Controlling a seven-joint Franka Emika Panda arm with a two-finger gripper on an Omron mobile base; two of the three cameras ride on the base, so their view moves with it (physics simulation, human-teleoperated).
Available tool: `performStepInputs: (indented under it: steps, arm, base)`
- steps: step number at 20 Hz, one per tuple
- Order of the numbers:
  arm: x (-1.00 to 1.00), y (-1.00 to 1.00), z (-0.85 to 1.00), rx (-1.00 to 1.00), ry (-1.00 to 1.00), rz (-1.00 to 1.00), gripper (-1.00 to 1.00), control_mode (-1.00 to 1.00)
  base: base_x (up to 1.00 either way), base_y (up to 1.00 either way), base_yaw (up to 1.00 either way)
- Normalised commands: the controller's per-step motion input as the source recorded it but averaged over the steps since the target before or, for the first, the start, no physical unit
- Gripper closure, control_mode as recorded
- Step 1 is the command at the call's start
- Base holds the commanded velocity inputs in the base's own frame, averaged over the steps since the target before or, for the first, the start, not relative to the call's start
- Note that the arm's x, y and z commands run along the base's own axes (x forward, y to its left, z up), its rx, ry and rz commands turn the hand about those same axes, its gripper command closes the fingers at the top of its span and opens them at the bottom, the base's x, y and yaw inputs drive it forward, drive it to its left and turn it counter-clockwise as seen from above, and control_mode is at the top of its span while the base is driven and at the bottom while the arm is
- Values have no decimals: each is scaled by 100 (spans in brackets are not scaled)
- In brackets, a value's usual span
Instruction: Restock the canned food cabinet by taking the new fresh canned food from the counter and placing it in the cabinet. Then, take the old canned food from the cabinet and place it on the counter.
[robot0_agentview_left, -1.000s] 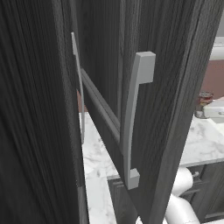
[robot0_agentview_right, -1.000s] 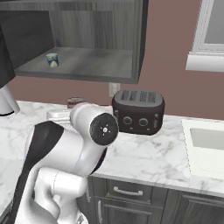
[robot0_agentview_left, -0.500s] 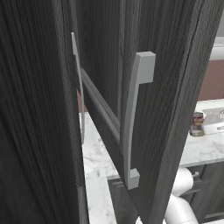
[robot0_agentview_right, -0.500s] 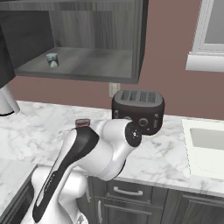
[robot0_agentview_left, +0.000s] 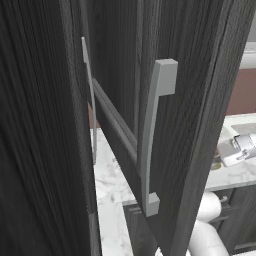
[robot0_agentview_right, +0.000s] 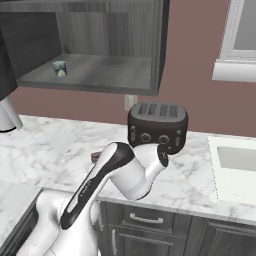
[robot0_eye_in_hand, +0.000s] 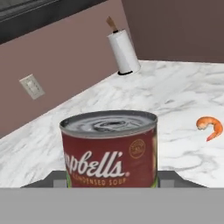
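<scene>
While the red-labelled soup can with a silver ring-pull lid (robot0_eye_in_hand: 109, 148) stands upright at the bottom centre of the hand view, the gripper's (robot0_eye_in_hand: 111, 180) two dark tips show just at either side of its base — they hold it between them. This can is held above the white marble-look counter (robot0_eye_in_hand: 175, 100), with open worktop stretching behind it toward the upper right of the frame. A small orange shrimp (robot0_eye_in_hand: 209, 126) lies at the right edge, well apart from the can. A white paper-towel roll on a stand (robot0_eye_in_hand: 123, 53) sits at the upper centre against the brown wall, and a pale wall outlet (robot0_eye_in_hand: 31, 86) shows at the left.

From the right base view, the white arm bends low across the counter's front edge, its hand just before a black four-slot toaster (robot0_agentview_right: 158, 125). Above, the dark charcoal wood-grain cabinet (robot0_agentview_right: 159, 60) stands open, and a small pale-labelled can (robot0_agentview_right: 60, 68) sits at the shelf's left — bare shelf lies to its right. A white sink (robot0_agentview_right: 235, 165) occupies the right side.

From the left base view, the open cabinet door's long pale grey bar handle (robot0_agentview_left: 152, 135) crosses the centre.
</scene>
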Motion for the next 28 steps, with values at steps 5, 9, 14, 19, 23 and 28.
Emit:
performStepInputs:
  steps: [5, 9, 14, 19, 23, 28]
  arm:
    - [46, 0, -28, 0, -4, 14, 100, -100]
    - [49, 6, -32, 0, -14, 8, 100, -100]
    - [34, 4, -54, 0, -10, 6, 100, -100]
    - [38, 1, -56, 0, -7, 4, 100, -100]
    - [34, 0, -45, 0, -6, 2, 100, -100]
    - [26, 2, -40, 0, -5, 0, 100, -100]
  base:
    - [0, 0, 0]
    - [0, 0, 0]
    - [0, 0, 0]
    - [0, 0, 0]
    - [0, 0, 0]
    - [0, 0, 0]
